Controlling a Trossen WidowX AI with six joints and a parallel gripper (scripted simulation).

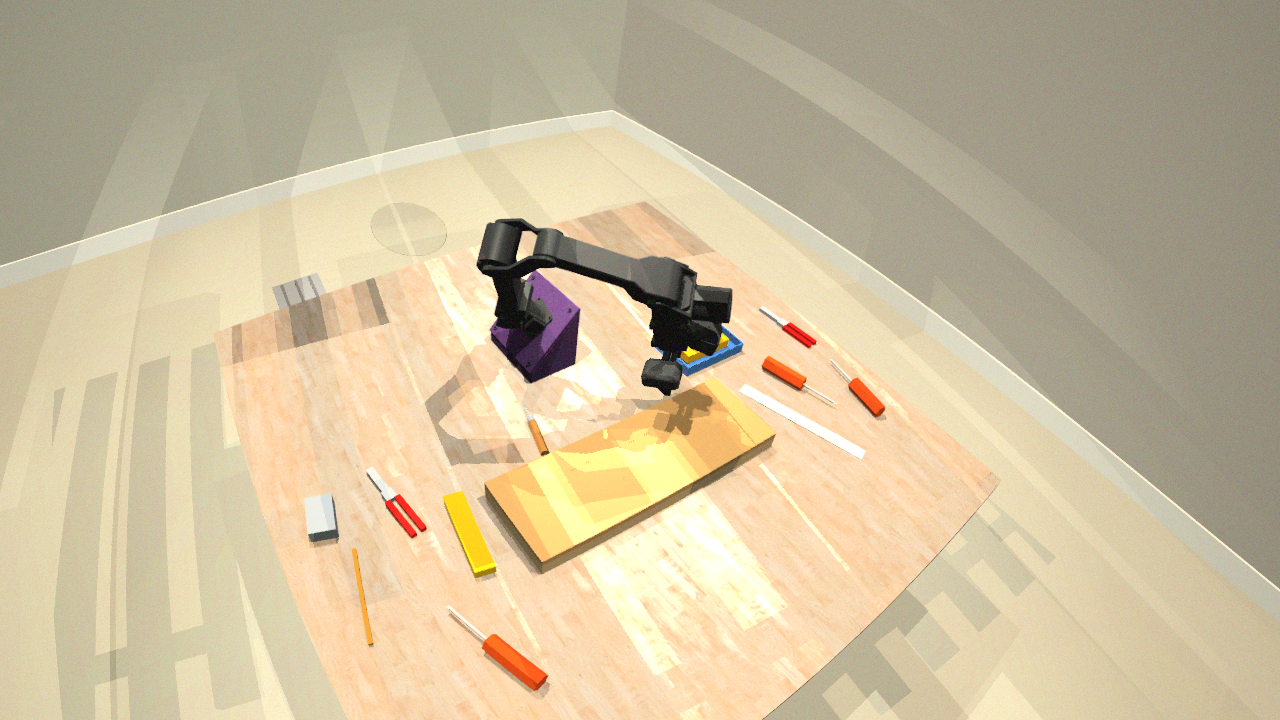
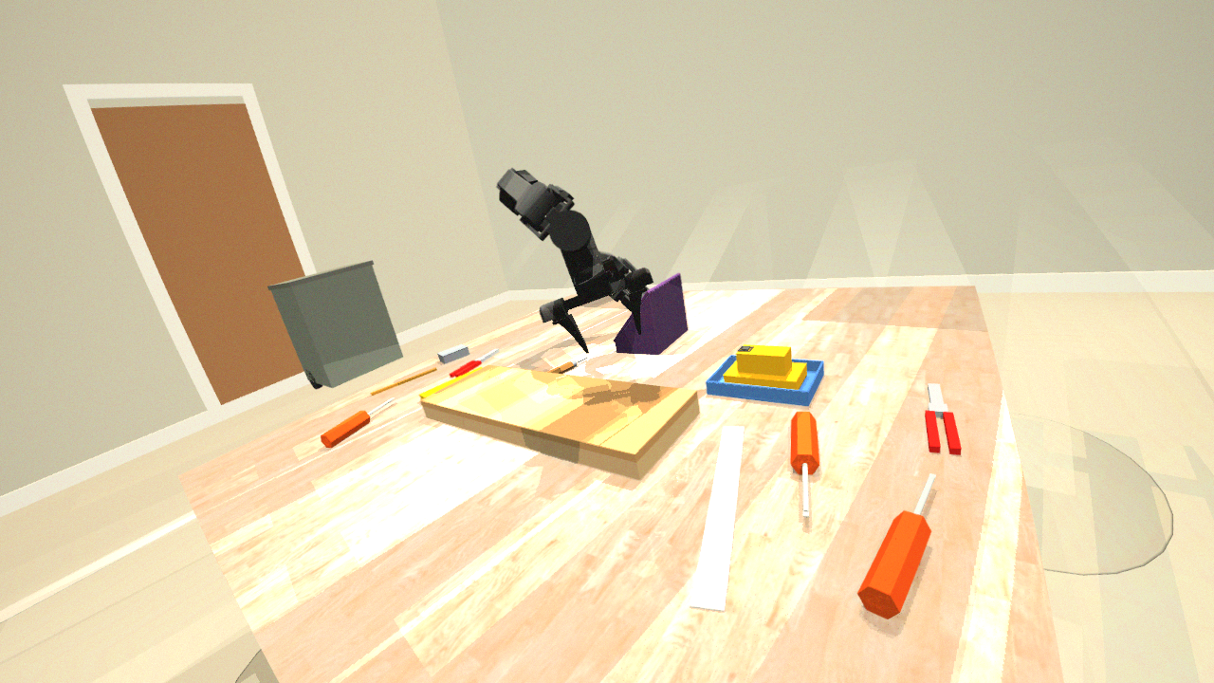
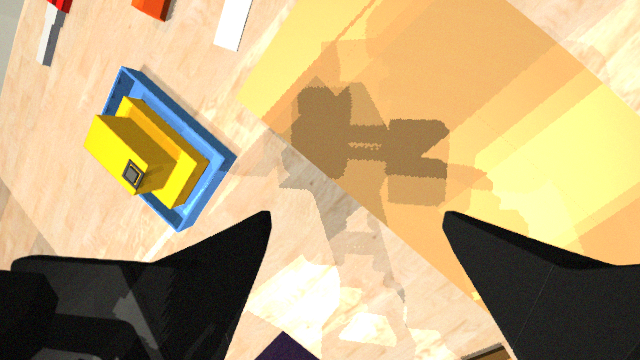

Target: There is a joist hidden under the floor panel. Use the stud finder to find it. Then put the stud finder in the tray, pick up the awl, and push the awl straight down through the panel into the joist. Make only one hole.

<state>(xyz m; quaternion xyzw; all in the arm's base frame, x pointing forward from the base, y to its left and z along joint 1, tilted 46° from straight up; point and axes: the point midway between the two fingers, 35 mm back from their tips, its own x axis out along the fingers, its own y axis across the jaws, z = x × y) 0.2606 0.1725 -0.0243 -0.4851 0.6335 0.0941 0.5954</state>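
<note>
The yellow stud finder [image 1: 705,348] [image 2: 763,360] [image 3: 112,147] sits upright in the blue tray [image 1: 713,362] [image 2: 746,390] [image 3: 212,181]. My gripper [image 2: 613,341] [image 3: 356,219] is open and empty, raised above the table between the tray and the panel's near edge. The floor panel [image 1: 626,465] [image 2: 525,412] [image 3: 500,75] lies flat, with arm shadow and bright light patches on it; I see no hole. The awl [image 1: 537,436] [image 2: 563,367] lies on the table beside the panel's robot-side edge, its handle close to the panel. The joist is hidden.
A white strip [image 1: 801,420] [image 2: 720,518] and two orange screwdrivers [image 1: 784,371] [image 1: 866,396] lie beyond the tray end, with red pliers [image 1: 798,334]. A yellow bar [image 1: 469,534], other pliers [image 1: 407,514], a grey block [image 1: 320,516], a pencil [image 1: 362,595] and another screwdriver [image 1: 514,660] lie at the opposite end.
</note>
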